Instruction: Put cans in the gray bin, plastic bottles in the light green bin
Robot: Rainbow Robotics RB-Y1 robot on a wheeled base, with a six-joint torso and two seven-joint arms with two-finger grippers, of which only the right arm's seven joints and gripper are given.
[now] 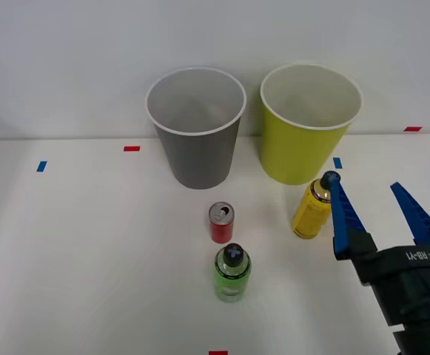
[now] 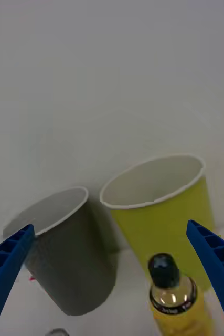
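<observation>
A short red can with a silver top stands mid-table, in front of the gray bin. Just nearer than the can is a squat green plastic bottle with a black cap. The taller yellow bottle stands in front of the light green bin. My right gripper hovers open just right of the yellow bottle, its left finger close beside the cap. In the wrist view the yellow bottle sits between the open fingers of the gripper, with the light green bin and gray bin beyond.
Both bins stand upright side by side at the back of the white table, near the wall. Small red tape marks and blue tape marks dot the tabletop. Open tabletop lies to the left.
</observation>
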